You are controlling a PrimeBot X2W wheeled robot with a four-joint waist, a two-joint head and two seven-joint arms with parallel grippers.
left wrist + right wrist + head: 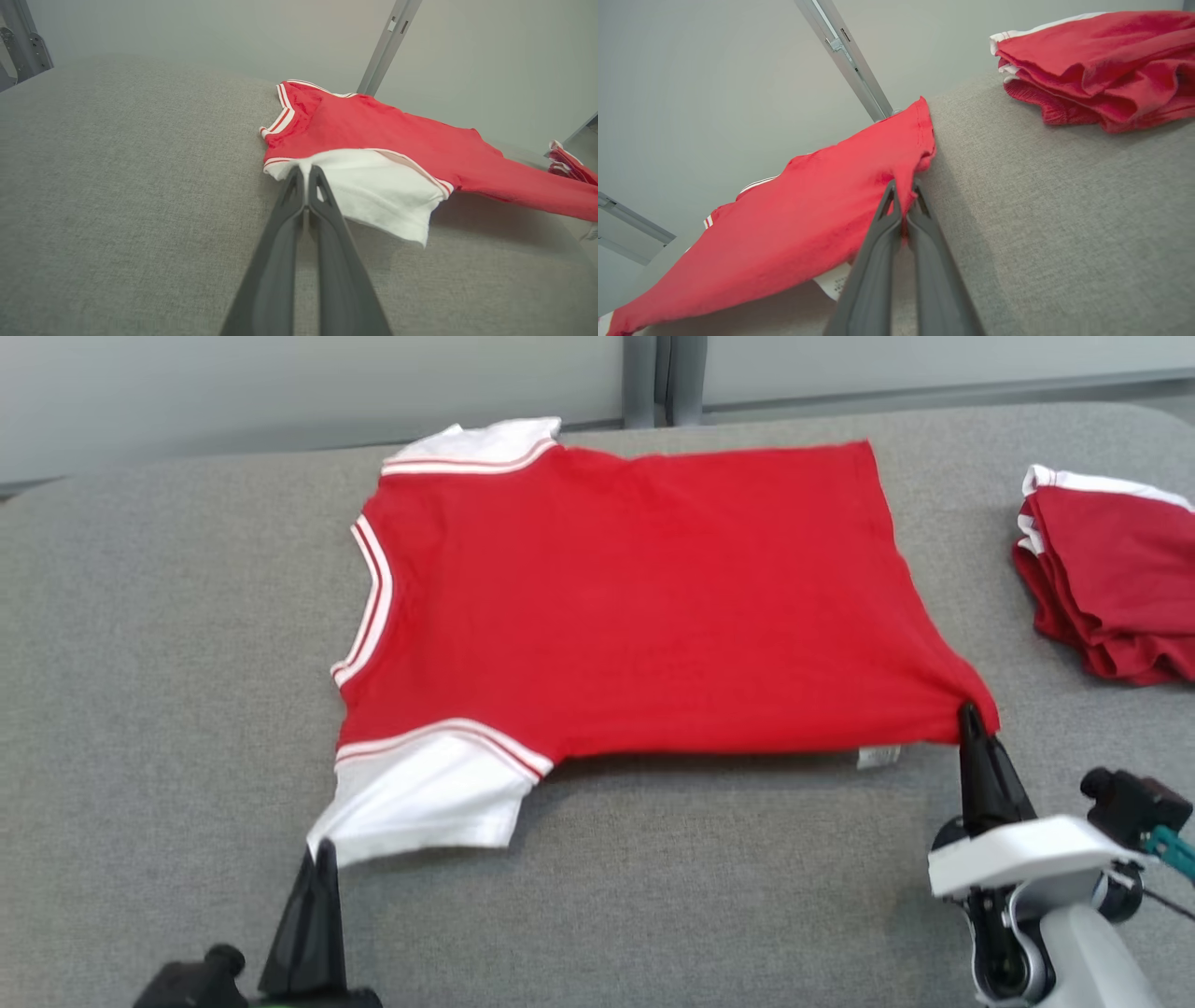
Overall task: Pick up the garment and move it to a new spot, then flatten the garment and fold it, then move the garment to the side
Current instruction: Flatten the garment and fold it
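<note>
A red T-shirt (635, 597) with white sleeves lies spread across the grey table (140, 663), neck to the left and hem to the right. My left gripper (322, 847) is shut on the corner of the near white sleeve (429, 798); the left wrist view shows that sleeve (373, 186) pinched at the left gripper (306, 170). My right gripper (969, 709) is shut on the near hem corner, and the right wrist view shows red cloth (808, 224) caught in the right gripper (903, 186). The shirt's near edge hangs slightly above the table, with a shadow beneath it.
A folded pile of red and white garments (1111, 579) sits at the right edge of the table, close to my right arm, and the pile (1101, 65) appears in the right wrist view. A grey wall with a metal post (653, 378) stands behind the table.
</note>
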